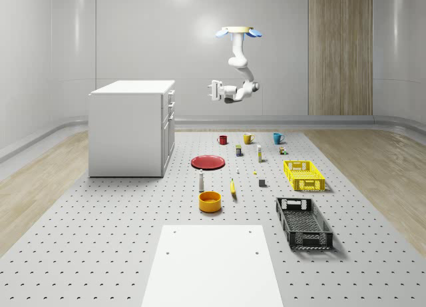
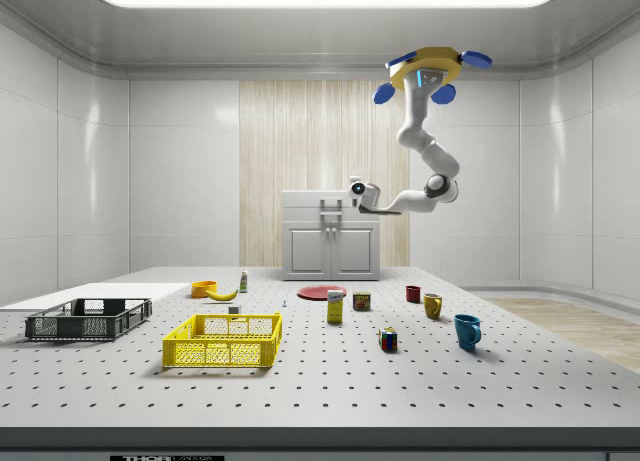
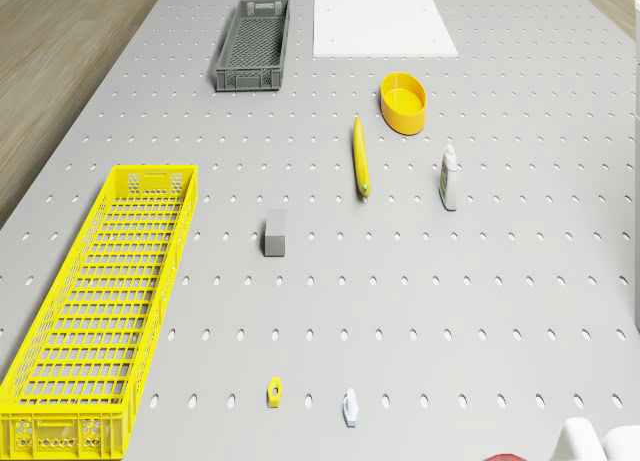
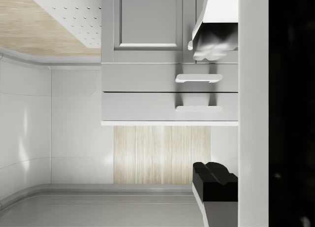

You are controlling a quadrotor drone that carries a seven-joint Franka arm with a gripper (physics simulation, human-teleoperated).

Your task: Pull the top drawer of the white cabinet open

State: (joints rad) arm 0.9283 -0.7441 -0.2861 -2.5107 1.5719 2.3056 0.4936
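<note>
The white cabinet [image 1: 130,128] stands on the perforated table at the whole-scene view's left, its drawer fronts facing right. The top drawer [image 4: 142,107] sits flush and shut, and its handle [image 4: 197,109] is a pale bar. My drone [image 1: 239,32] hovers high over the table, to the right of the cabinet. The arm hangs down and bends toward the cabinet. My gripper [image 1: 213,90] is level with the drawers, well apart from the front, and open with nothing held. In the wrist view the gripper [image 4: 209,110] has the top handle framed between its fingers [image 4: 214,180] from a distance.
On the table lie a red plate [image 1: 208,162], three mugs [image 1: 247,138], an orange bowl [image 1: 210,201], a banana [image 3: 360,159], a bottle [image 3: 449,179], a yellow crate [image 1: 303,174] and a black crate [image 1: 303,222]. A white board [image 1: 212,264] lies at the front.
</note>
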